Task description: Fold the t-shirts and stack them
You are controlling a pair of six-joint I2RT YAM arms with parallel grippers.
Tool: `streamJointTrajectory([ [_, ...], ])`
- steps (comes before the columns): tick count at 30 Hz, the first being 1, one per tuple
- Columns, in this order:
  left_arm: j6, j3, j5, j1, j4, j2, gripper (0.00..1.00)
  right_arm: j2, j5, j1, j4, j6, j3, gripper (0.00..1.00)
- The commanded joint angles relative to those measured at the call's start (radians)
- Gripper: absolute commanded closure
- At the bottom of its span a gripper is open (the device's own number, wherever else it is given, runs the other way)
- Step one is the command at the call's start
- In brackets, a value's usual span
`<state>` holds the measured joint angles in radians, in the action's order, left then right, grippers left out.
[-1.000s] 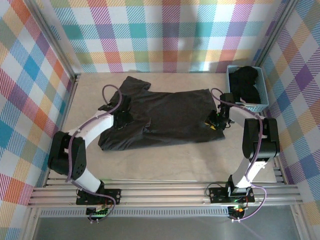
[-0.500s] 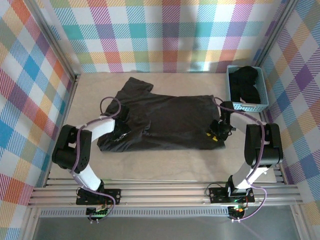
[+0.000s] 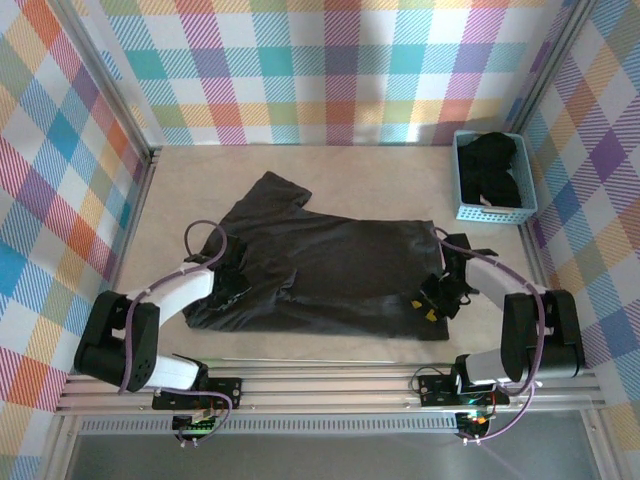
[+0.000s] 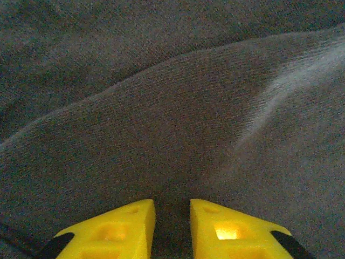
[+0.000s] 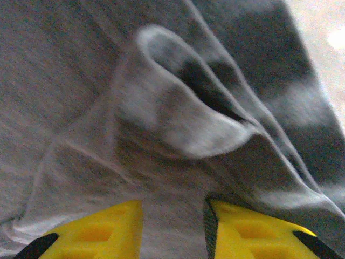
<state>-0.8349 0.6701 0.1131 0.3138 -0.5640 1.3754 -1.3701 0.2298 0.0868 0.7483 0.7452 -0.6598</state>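
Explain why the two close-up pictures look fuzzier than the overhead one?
Top external: even light, sharp, though the dark t-shirt swallows detail. Left wrist: cloth weave crisp, the left claw too near, slightly soft. Right wrist: the folds smeared by blur, the table at upper right washed out.

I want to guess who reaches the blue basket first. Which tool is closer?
Right. The right tool rests at the right end of the t-shirt, nearer the arms than the basket; the left tool is at its left end.
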Motion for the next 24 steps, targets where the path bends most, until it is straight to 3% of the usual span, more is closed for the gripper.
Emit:
streamJointTrajectory([
  [1,0.013,0.05,0.018,0.01,-0.152,-0.071,0.68,0.094,0.011,0.007,0.019,-0.012,-0.024,0.63],
  [5,0.106,0.304,0.045,-0.003,-0.195,-0.067,0.51,0.186,0.065,0.006,-0.083,-0.114,-0.123,0.51],
  [8,0.185,0.526,0.001,-0.075,-0.205,0.104,0.5,0.169,0.054,0.003,-0.18,-0.181,-0.202,0.46],
  [12,0.277,0.801,-0.063,-0.14,-0.149,0.367,0.55,0.012,0.109,-0.017,-0.26,-0.247,-0.355,0.46],
  [19,0.42,1.145,-0.089,-0.175,0.003,0.731,0.57,-0.178,0.212,-0.025,-0.345,-0.303,-0.538,0.46],
  [24,0.441,1.432,-0.124,-0.191,0.013,0.983,0.51,-0.215,0.249,-0.03,-0.358,-0.297,-0.566,0.45],
])
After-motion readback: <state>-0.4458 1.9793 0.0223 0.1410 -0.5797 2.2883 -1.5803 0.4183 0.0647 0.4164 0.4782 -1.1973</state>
